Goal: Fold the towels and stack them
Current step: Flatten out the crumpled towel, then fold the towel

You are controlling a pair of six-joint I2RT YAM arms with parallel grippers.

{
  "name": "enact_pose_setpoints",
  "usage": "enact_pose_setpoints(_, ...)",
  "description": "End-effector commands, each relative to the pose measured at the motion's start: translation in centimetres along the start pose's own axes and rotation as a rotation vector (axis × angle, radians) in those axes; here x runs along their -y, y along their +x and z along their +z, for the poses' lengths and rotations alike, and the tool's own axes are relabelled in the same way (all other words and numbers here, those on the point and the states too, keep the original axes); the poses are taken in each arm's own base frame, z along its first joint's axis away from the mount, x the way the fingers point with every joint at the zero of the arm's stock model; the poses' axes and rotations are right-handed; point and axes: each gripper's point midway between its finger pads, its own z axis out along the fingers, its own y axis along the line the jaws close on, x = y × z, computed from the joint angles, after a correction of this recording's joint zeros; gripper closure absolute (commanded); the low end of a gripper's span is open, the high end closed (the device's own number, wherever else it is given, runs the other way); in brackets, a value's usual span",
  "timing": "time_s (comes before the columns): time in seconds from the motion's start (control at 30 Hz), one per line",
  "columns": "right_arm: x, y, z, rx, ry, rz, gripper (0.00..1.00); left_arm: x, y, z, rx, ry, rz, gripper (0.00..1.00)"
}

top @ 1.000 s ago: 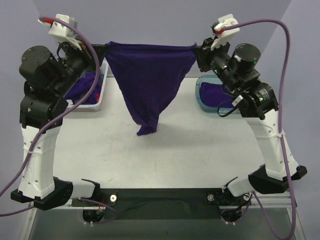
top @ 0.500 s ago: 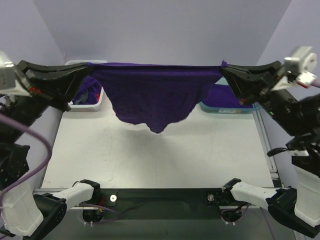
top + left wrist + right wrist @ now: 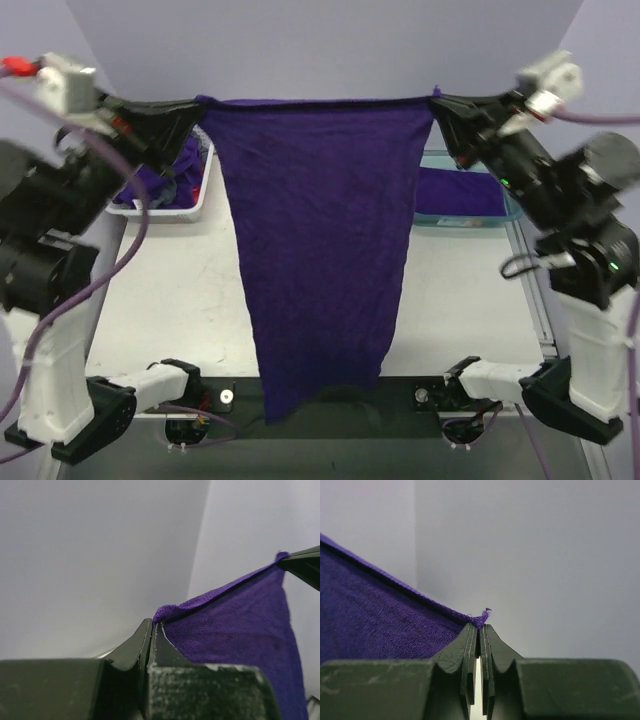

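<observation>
Purple towel [image 3: 320, 240] hangs from left hand [image 3: 199, 107] and right hand [image 3: 438, 99].

Back wall [image 3: 320, 50]: plain, pale lavender-grey.
Side walls [image 3: 30, 30]: same tint, angled inward.
Surface [image 3: 170, 290]: white, matte, black strip [image 3: 245, 388] along near edge.
Light: soft, even.

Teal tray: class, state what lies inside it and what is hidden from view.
A purple towel lies in the teal tray. The hanging towel hides the tray's left end, and the right arm covers its far right part.
</observation>
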Motion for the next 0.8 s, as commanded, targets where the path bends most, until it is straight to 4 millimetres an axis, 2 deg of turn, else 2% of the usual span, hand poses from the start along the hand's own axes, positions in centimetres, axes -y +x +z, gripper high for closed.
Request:
enact_pose_setpoints(0.0, 7.0, 8.9, 5.4, -0.217, 0.293, -0.115, 1.00, -11.4, 8.3, 5.5, -0.146, -0.372, 0.005, 1.00)
enact_pose_setpoints(0.07, 8.7, 12.7, 7.5, -0.273, 0.322, -0.083, 1.00, -15.4, 13.0, 7.0, -0.232, -0.461, 0.003, 1.00)
enact_pose_setpoints(0.1, 10.6, 17.0, 8.9, -0.348, 0.354, -0.073, 1.00, -17.9, 17.0, 8.4, -0.306, -0.499, -0.011, 1.00)
enact_pose_setpoints(0.17, 11.9, 20.2, 10.9, -0.351, 0.374, -0.049, 1.00, -21.5, 21.6, 9.5, -0.357, -0.563, -0.016, 1.00)
enact_pose_setpoints(0.2, 12.4, 23.1, 12.9, -0.354, 0.356, -0.045, 1.00, -24.3, 24.7, 10.4, -0.380, -0.605, -0.029, 1.00)
enact_pose_setpoints(0.23, 12.8, 26.0, 13.3, -0.391, 0.340, -0.038, 1.00, -26.0, 27.3, 10.4, -0.411, -0.632, -0.043, 1.00)
enact_pose_setpoints(0.27, 13.1, 27.4, 14.2, -0.382, 0.339, -0.039, 1.00, -27.4, 29.0, 10.6, -0.422, -0.649, -0.049, 1.00)
enact_pose_setpoints(0.3, 13.6, 30.5, 15.6, -0.394, 0.337, -0.037, 1.00, -29.9, 32.8, 10.5, -0.468, -0.690, -0.076, 1.00)
enact_pose_setpoints(0.37, 14.2, 33.9, 16.6, -0.419, 0.331, -0.031, 1.00, -32.2, 35.5, 11.1, -0.474, -0.704, -0.086, 1.00)
enact_pose_setpoints(0.4, 14.5, 37.3, 17.4, -0.448, 0.327, -0.027, 1.00, -34.2, 38.7, 10.9, -0.505, -0.726, -0.106, 1.00)
enact_pose_setpoints(0.47, 14.9, 39.8, 18.1, -0.463, 0.324, -0.017, 1.00, -35.6, 41.3, 11.0, -0.526, -0.722, -0.131, 1.00)
enact_pose_setpoints(0.5, 14.8, 42.5, 18.4, -0.488, 0.322, -0.003, 1.00, -36.5, 43.8, 11.1, -0.547, -0.713, -0.152, 1.00)
enact_pose_setpoints(0.57, 15.1, 44.3, 18.8, -0.498, 0.318, 0.001, 1.00, -37.6, 45.4, 11.0, -0.549, -0.703, -0.178, 1.00)
enact_pose_setpoints(0.6, 15.1, 45.8, 19.0, -0.507, 0.317, 0.004, 1.00, -38.3, 46.6, 11.1, -0.546, -0.702, -0.187, 1.00)
enact_pose_setpoints(0.7, 15.5, 47.8, 19.1, -0.516, 0.317, 0.014, 1.00, -39.3, 47.3, 11.4, -0.516, -0.679, -0.226, 1.00)
enact_pose_setpoints(0.77, 15.7, 48.0, 19.0, -0.512, 0.323, 0.022, 1.00, -39.1, 47.4, 11.7, -0.507, -0.649, -0.261, 1.00)
